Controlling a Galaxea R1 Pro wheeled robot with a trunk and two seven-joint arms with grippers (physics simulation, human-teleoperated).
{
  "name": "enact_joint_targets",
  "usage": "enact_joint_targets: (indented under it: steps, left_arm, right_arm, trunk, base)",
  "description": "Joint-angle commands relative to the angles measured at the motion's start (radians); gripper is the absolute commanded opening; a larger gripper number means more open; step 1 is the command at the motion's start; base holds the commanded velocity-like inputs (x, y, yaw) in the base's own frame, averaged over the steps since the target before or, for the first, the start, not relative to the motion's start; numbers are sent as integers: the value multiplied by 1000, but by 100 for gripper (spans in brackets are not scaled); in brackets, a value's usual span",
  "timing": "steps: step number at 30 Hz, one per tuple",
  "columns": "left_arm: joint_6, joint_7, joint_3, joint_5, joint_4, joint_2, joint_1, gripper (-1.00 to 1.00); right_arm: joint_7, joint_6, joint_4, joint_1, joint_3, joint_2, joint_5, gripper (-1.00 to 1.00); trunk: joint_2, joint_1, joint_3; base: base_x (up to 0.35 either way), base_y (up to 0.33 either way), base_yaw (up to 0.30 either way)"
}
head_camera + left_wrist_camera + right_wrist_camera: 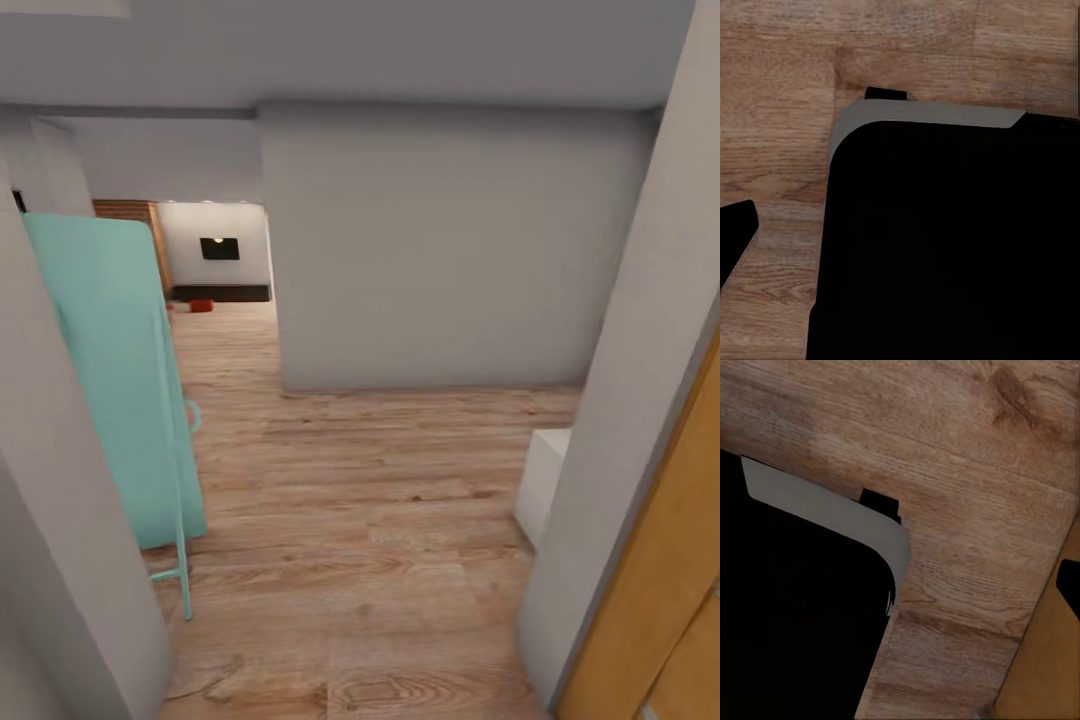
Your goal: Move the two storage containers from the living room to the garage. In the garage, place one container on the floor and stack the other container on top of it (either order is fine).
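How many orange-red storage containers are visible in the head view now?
1: a storage container on the wood floor of the far room, before the dark cabinet. The second may be hidden.

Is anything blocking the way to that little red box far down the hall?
Nothing visible blocks it. The wood floor runs open to the red container; a turquoise panel lines one side, a grey wall the other.

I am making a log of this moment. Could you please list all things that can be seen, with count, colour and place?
storage container: one, orange-red, far away on the living room floor
cabinet: one, dark, low, against the far wall
TV: one, black, on the far wall
ironing board: one, mint green, upright, at left
wood floor: light brown planks, hallway
white block: one, at right, by the wall
orange-brown panel: one, near right
robot base: black with grey rim, seen from both wrist cameras
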Motion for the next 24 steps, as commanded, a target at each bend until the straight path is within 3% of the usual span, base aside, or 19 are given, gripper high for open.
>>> enact_joint_targets:
  steps: [1, 7, 24]
  left_arm:
    - [-3, -1, 1, 7, 0, 0, 0, 100]
    - [-4, -1, 1, 7, 0, 0, 0, 100]
    - [-3, -3, 0, 4, 0, 0, 0, 100]
  right_arm:
    - [0, -5, 1, -1, 8, 5, -9, 100]
    - [0, -5, -2, -1, 6, 21, -9, 100]
    - [0, -5, -2, -1, 8, 23, -7, 100]
  trunk:
    - [0, 1, -1]
    - [0, 1, -1]
    - [0, 1, -1]
  base:
    - [323, 0, 0]
    - [323, 0, 0]
    - [323, 0, 0]
